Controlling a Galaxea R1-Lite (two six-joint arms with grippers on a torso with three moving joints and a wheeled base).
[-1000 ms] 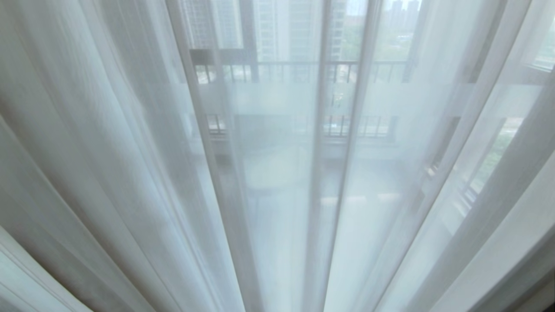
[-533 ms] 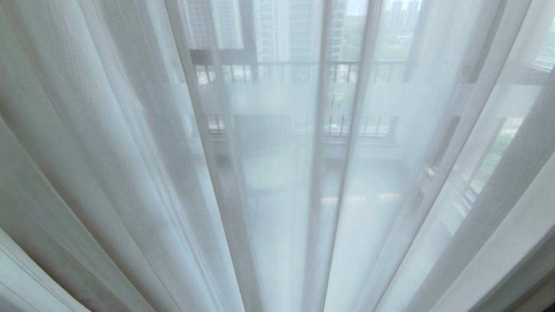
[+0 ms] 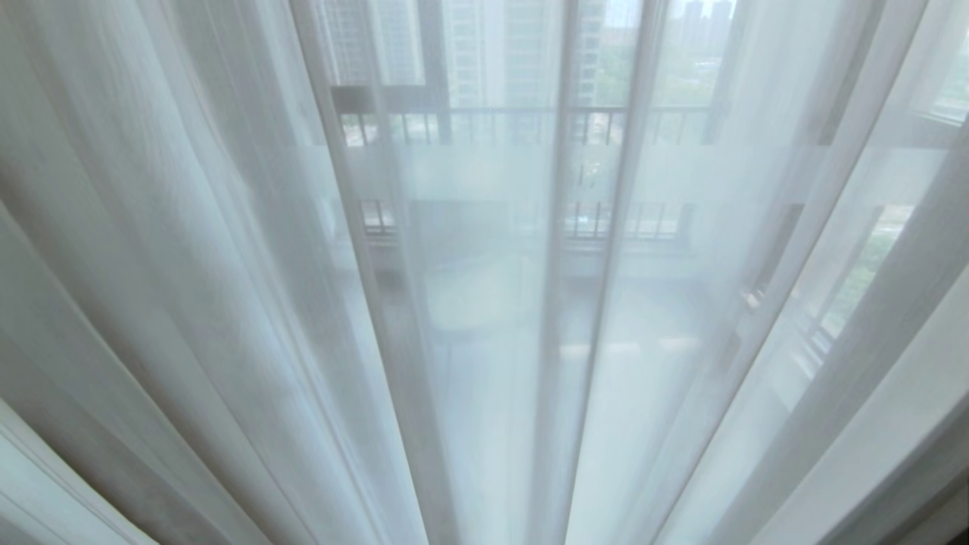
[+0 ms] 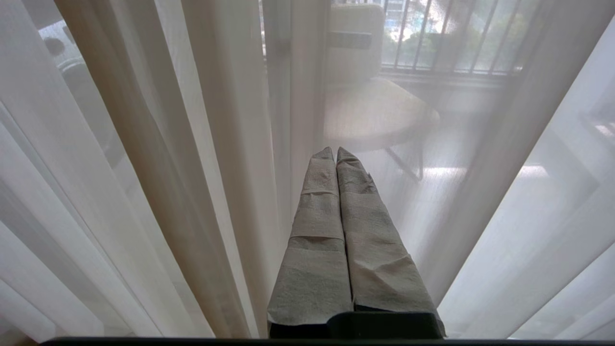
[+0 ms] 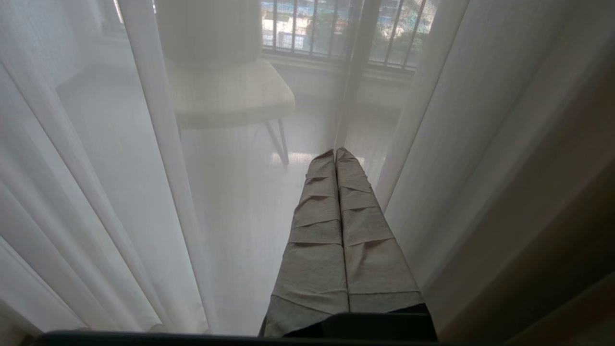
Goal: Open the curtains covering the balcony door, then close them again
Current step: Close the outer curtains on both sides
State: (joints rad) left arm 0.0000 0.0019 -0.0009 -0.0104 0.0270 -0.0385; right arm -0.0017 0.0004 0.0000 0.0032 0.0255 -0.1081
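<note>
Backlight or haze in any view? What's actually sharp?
Head view: daylight through the thin white sheer curtains hazes the barred balcony railing, fold lines fan outward. Left wrist view: paper-wrapped left claw is sharp, pale chair veiled. Right wrist view: right claw crisp.

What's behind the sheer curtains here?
Through the sheer curtains: the balcony door's frosted band, a barred railing, towers, and a pale chair. Fine detail is veiled; the band's lettering cannot be read.

Left hand [image 4: 336,153], right hand [image 5: 335,154]: long tapered fingers, grey-green wrinkled wrap.
</note>
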